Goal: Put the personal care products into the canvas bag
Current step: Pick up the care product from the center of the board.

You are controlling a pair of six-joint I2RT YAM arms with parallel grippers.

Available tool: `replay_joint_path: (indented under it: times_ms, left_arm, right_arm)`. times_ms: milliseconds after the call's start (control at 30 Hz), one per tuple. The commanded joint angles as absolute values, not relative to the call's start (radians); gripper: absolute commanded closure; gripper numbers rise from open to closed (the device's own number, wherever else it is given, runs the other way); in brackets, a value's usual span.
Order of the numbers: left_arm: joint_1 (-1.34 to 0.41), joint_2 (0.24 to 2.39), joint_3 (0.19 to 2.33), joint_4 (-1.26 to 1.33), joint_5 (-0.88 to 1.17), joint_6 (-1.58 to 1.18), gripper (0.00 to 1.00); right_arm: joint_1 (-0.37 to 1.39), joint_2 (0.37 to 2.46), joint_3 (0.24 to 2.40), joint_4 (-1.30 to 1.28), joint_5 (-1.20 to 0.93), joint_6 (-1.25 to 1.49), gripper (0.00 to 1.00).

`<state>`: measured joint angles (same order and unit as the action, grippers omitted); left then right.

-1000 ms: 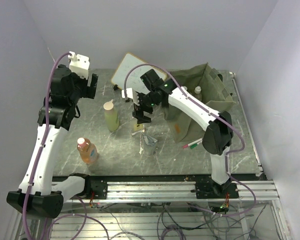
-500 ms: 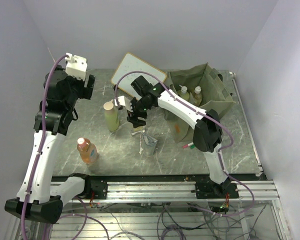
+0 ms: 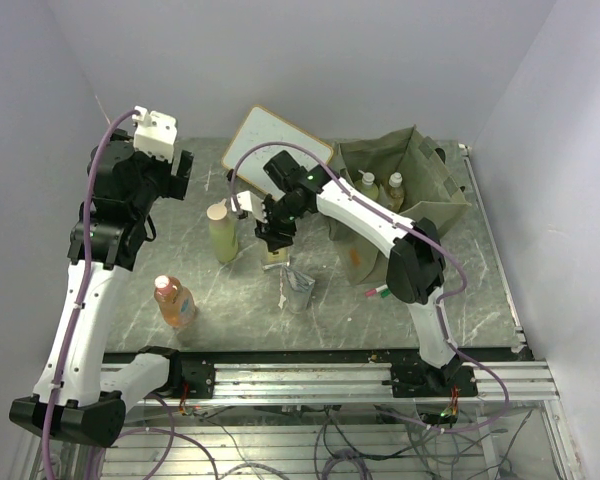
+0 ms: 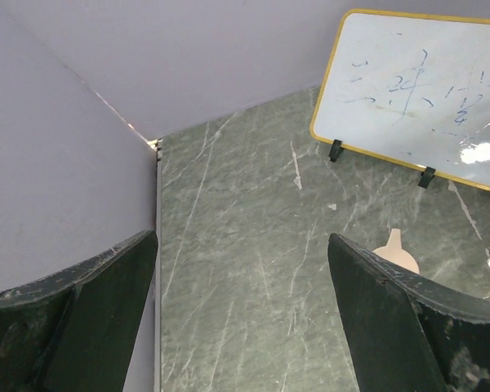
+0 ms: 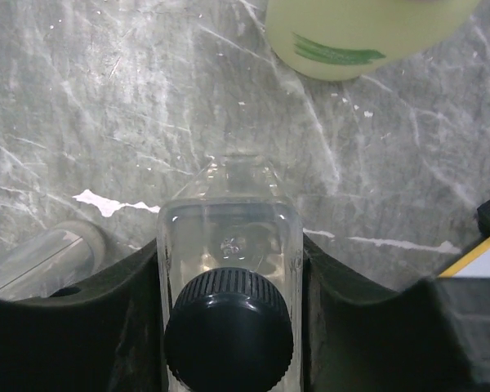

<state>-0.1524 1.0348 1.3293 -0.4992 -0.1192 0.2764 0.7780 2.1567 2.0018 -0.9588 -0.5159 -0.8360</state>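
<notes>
Right gripper [image 3: 273, 243]: we find it clamped on the clear square glass bottle [image 5: 227, 245], which stands upright just left of the canvas bag [image 3: 435, 195].
Left gripper [image 4: 241, 310]: jaws spread wide, holding nothing, well left of the bag.
Bag contents: we note two bottles [image 3: 368, 185] standing inside.

The desk [image 3: 480, 280] before me is grey-green marbled stone. A wood-framed whiteboard [image 3: 265, 140] stands on small black feet at its far edge. The boxy olive-green canvas bag [image 3: 430, 190] fills the far right corner. Near the middle I see a tall pale-green bottle [image 3: 222, 232] upright, and just right of it a clear square glass bottle [image 5: 229, 245] with a black cap. A crumpled clear pouch [image 3: 299, 290] lies closer to the near edge. An orange-pink bottle [image 3: 174, 303] is toward the near left corner, and red and green marker pens [image 3: 377, 291] are right of centre.
</notes>
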Motion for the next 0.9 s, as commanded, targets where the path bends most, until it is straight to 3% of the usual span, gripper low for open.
replay_joint_path:
  times_ms: [0, 167, 267, 633, 867]
  left_arm:
    - [-0.146, 1.045, 1.34, -0.49, -0.059, 0.263, 0.04]
    - [-0.146, 1.062, 1.343, -0.482, -0.045, 0.247, 0.04]
    - [-0.146, 1.074, 1.349, -0.482, -0.026, 0.243, 0.04]
    - [-0.148, 1.152, 1.426, -0.555, 0.422, 0.223, 0.04]
    - [-0.249, 1.229, 1.466, -0.58, 0.395, 0.301, 0.04]
  right_arm:
    - [0.77, 2.107, 2.048, -0.987, -0.528, -0.839, 0.63]
    - [0.751, 2.008, 2.088, -0.989, -0.566, -0.822, 0.93]
    - [0.731, 1.917, 2.084, -0.96, -0.604, -0.794, 1.0]
    - [0.682, 1.666, 2.162, -0.91, -0.55, -0.683, 1.0]
    - [0.664, 1.559, 2.239, -0.904, -0.469, -0.626, 1.0]
